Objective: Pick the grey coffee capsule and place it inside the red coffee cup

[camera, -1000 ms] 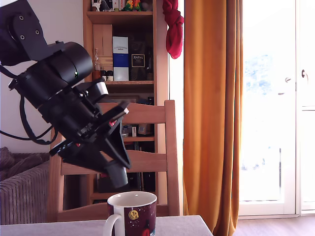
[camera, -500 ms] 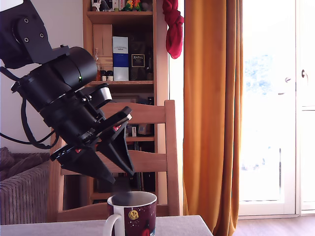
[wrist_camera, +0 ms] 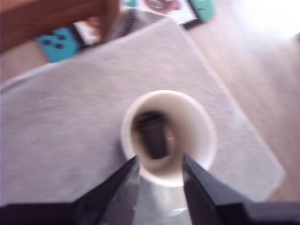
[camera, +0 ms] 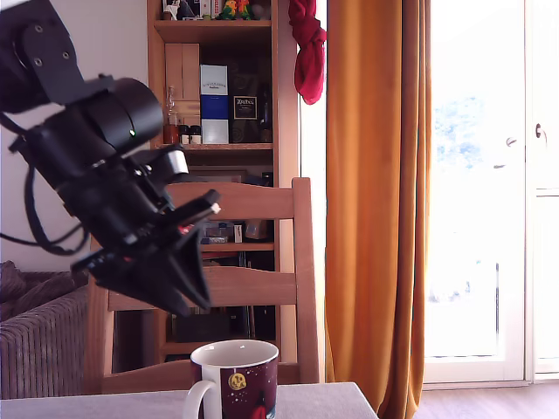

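Observation:
The red coffee cup stands on the grey tablecloth at the bottom of the exterior view, its white handle toward that view's left. In the wrist view the cup's white inside faces the camera, and the grey coffee capsule lies tilted within it. My black gripper hangs open above the cup, a little toward the exterior view's left. In the wrist view the gripper shows both fingers apart with nothing between them, just over the cup's near rim.
A wooden chair stands right behind the table. Beyond it are a bookshelf, an orange curtain and a sofa arm. The wrist view shows the tablecloth, its corner and wooden floor beyond.
A few seconds ago the gripper held the capsule over the cup. It opened, the capsule dropped into the cup, and the gripper has since sunk slightly and shifted toward the exterior view's left.

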### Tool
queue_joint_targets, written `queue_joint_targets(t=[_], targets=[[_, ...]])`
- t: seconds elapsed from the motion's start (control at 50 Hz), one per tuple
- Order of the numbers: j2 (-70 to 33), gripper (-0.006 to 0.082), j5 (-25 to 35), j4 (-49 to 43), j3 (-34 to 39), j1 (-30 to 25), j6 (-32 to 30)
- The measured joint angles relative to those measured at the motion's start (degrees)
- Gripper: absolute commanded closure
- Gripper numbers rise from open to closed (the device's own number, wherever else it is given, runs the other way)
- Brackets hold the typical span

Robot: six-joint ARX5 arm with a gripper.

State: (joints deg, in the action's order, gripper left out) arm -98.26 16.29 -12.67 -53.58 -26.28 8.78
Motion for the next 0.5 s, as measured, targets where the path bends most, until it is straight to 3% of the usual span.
queue_joint_targets(t=[0.22,0.5], targets=[[11.8,0.0783,-11.7,-7.1,0.0,2.4,-2.6],[19.6,0.0783,-14.9,-10.9,0.0,6.4,-5.8]])
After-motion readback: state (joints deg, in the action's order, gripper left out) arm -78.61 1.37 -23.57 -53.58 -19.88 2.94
